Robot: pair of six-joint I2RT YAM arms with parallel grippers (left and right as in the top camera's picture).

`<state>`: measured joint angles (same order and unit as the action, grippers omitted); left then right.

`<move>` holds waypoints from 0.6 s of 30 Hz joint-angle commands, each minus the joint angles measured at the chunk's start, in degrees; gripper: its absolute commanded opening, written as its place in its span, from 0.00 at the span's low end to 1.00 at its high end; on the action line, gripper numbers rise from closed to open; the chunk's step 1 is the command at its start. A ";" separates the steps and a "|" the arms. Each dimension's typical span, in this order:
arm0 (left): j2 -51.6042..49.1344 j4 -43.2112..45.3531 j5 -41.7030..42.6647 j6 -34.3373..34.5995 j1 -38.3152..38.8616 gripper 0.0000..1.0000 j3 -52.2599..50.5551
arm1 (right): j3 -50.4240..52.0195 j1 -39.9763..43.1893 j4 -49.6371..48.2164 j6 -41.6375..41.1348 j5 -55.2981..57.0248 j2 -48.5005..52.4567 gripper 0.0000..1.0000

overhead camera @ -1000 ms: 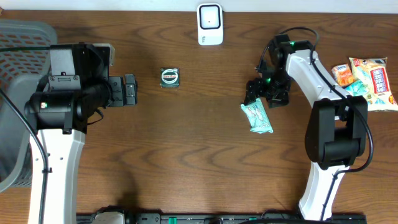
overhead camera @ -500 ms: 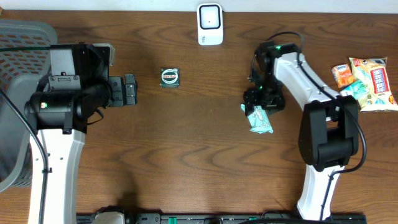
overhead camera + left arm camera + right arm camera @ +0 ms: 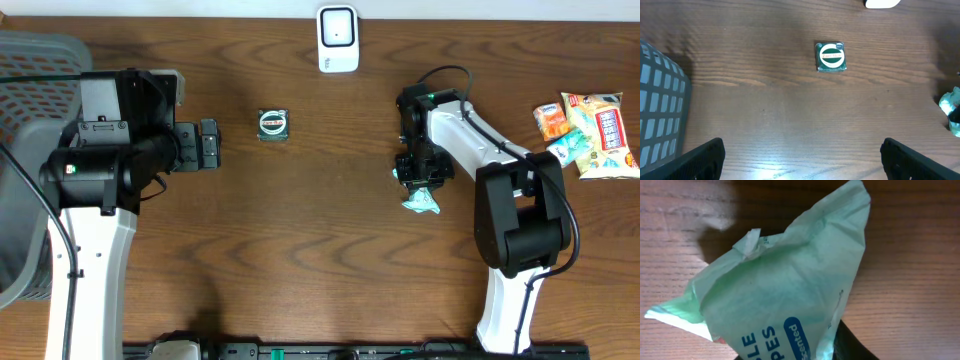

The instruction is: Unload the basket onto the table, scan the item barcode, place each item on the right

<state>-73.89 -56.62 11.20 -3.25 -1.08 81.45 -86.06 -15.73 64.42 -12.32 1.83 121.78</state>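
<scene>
Wipes packet [image 3: 424, 203] is sitting on the tabletop below-right of the scanner [image 3: 338, 38], now bunching up. Right fingers [image 3: 418, 170], just closed, are pinching its upper end. Grasp is looking secured, so the lift toward the scanner is likely coming next. Left fingers [image 3: 700, 160] are idling, spread wide, far left of the scanner.

**Left arm** [image 3: 95, 170]: base near the table's front-left corner, forearm level, wrist turned toward the right edge.
**Left gripper** [image 3: 208, 146]: jaws spread wide above the surface.
**Right arm** [image 3: 520, 215]: base at the front edge, right of centre, reaching toward the back edge and then folding leftward.
**Right gripper** [image 3: 418, 180]: pointing down at the surface, jaws pinched on a green packet [image 3: 785, 295].
</scene>
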 commanded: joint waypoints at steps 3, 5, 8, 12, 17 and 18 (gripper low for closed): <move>-0.17 -0.13 -0.35 -0.59 -0.31 0.98 0.42 | -2.95 -0.13 -2.47 -3.52 0.94 -0.26 0.04; -0.17 -0.13 -0.35 -0.59 -0.31 0.98 0.42 | -5.60 -0.13 -3.56 -3.52 0.07 -0.26 0.01; -0.17 -0.13 -0.35 -0.59 -0.31 0.98 0.42 | -10.75 -0.13 -6.27 -3.52 -3.52 -0.26 0.01; -0.17 -0.13 -0.35 -0.59 -0.31 0.98 0.42 | -17.03 -0.22 -13.20 -3.54 -6.36 -0.26 0.01; -0.17 -0.13 -0.35 -0.59 -0.31 0.98 0.42 | -20.57 -1.51 -29.83 -3.52 -6.27 -0.26 0.01; -0.17 -0.13 -0.35 -0.59 -0.31 0.98 0.42 | -20.59 -1.90 -33.42 -3.52 -6.25 -0.26 0.01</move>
<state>-73.89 -56.62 11.20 -3.25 -1.08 81.45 -105.08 -16.05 35.42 -15.20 -3.49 121.89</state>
